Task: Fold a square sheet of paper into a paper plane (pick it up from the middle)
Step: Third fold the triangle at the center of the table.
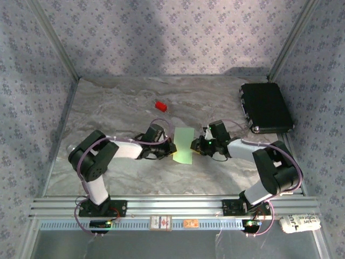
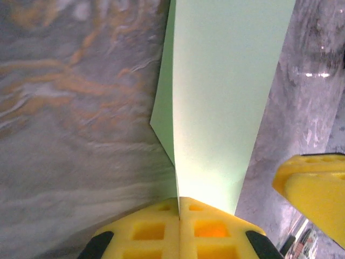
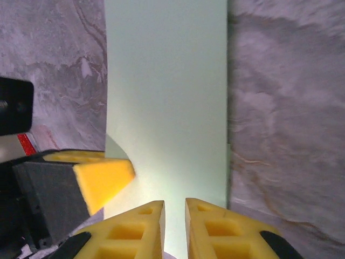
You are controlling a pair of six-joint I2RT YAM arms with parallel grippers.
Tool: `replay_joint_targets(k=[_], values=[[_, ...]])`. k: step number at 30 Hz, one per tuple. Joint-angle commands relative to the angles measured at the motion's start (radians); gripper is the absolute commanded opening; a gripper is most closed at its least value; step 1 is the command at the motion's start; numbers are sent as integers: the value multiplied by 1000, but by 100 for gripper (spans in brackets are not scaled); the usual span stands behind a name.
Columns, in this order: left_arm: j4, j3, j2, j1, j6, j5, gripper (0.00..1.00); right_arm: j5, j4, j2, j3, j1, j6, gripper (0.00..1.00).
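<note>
Top external: marble-pattern table [image 1: 108, 108], walled on three sides, with both arms working at its centre.

- Left arm [image 1: 102, 156]: rises from the base at the near rail, elbow bent over the left half of the table, forearm running right and low toward the middle.
- Right arm [image 1: 272, 164]: roughly mirrored, elbow over the right half, forearm running left. The wrists face each other across the paper.
- Black case [image 1: 266, 107]: lies flat at the far right, well apart from the arms.
- Square sheet of paper [image 1: 183, 144]: pale green, folded into a long strip, at table centre between the two grippers, long axis pointing away from the bases. Can't tell whether it lies flat or is lifted.
- Left gripper [image 1: 170, 151]: at the strip's left edge.
- Right gripper [image 1: 196, 145]: at the strip's right edge.
- Red block [image 1: 160, 106]: beyond the paper, toward the far wall, clear of both grippers.

Left wrist: the left gripper [image 2: 178, 202] has its yellow fingers pressed together with no gap, and the paper [image 2: 221, 97] comes out of the seam, so it's pinched. A second layer shows along the left side. One finger of the other gripper sits just right of the strip.

Right wrist: the right gripper [image 3: 175, 208] is nearly closed, leaving a narrow slit with the paper [image 3: 167, 97] running into it. The pads don't actually clamp.
</note>
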Motion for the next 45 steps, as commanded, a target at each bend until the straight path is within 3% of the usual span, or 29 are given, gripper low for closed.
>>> replay_joint_targets(k=[1,6,11,18,29,38,45], values=[[84,-16,-49,-16,-62,-89,4,59,82,21,11,36,96,18],[105,-30,-50,-23,-81,-98,6,36,166,99,19,75,139,17],[94,-21,-54,-24,-67,-93,12,60,128,136,6,81,108,15],[64,29,-25,-2,-15,-22,24,-14,72,140,-22,16,0,13],[93,99,53,42,-5,107,28,-104,39,140,-15,-47,-85,13],[-51,89,1,69,61,44,34,-132,24,142,-11,-57,-125,14],[-145,172,58,91,115,105,38,-158,2,158,8,-70,-155,14]])
